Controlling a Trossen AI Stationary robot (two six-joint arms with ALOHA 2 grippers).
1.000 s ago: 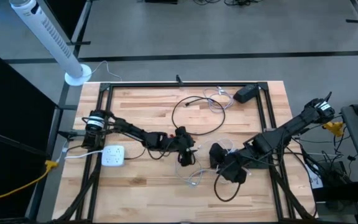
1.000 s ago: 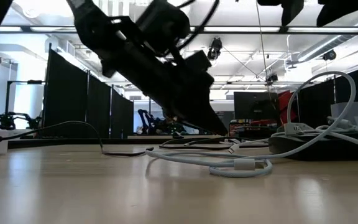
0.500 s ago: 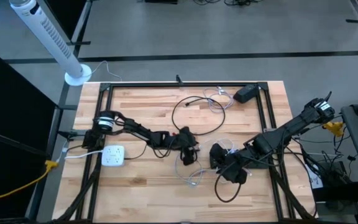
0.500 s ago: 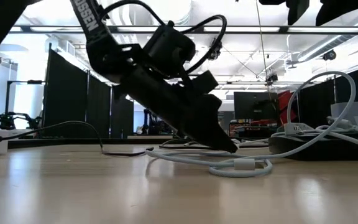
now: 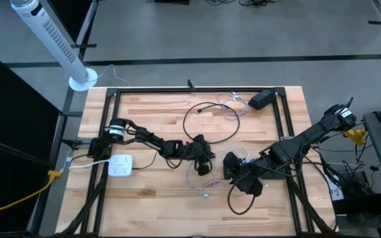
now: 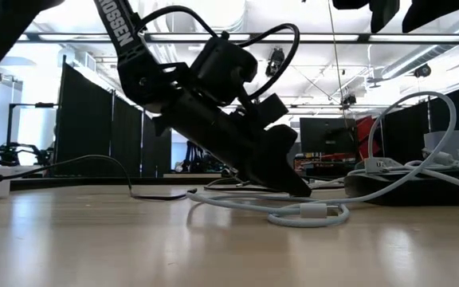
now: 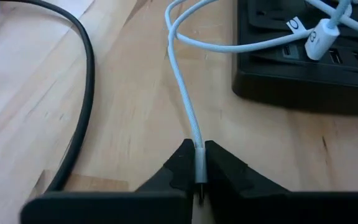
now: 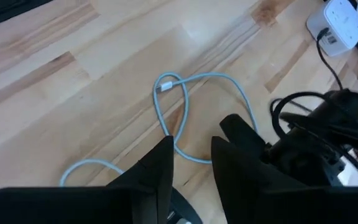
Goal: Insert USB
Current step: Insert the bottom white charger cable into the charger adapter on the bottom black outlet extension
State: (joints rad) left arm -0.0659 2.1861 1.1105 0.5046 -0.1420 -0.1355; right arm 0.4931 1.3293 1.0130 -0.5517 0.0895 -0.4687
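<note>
Left gripper (image 7: 199,163) has come down and now pinches the white cable (image 7: 180,87) on the table (image 5: 151,198), beside the black hub (image 7: 303,68)

Gripped at the plug end; right gripper (image 8: 191,146) hovers nearby, fingers apart, empty.

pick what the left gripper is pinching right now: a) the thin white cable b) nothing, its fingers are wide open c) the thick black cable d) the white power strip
a: in the left wrist view the left gripper has its fingers shut on the thin white cable, which runs straight out from between them, while the thick black cable lies off to one side, untouched.
</note>
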